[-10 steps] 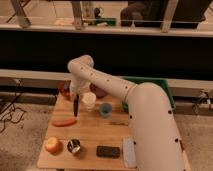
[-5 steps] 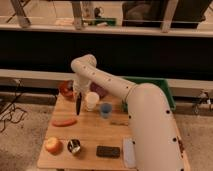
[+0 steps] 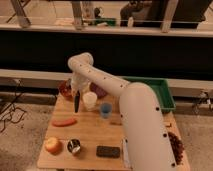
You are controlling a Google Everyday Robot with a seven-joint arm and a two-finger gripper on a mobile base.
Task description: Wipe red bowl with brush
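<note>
The red bowl (image 3: 65, 89) sits at the table's back left corner, partly hidden by my arm. My gripper (image 3: 76, 92) hangs just right of the bowl, at the end of the white arm that reaches in from the lower right. It is shut on the brush (image 3: 76, 102), a slim black stick that points down toward the tabletop. The brush tip is beside the bowl's right rim, not inside the bowl.
A white cup (image 3: 89, 100), a blue cup (image 3: 105, 110) and a dark purple object (image 3: 99, 91) stand close on the right. On the wooden table (image 3: 90, 131) lie a carrot (image 3: 64, 121), an orange fruit (image 3: 52, 145), a metal cup (image 3: 74, 146) and a black block (image 3: 108, 151). A green tray (image 3: 159, 93) stands at the back right.
The arm and brush swung slightly right, then back left toward the bowl. The brush stays gripped throughout.
</note>
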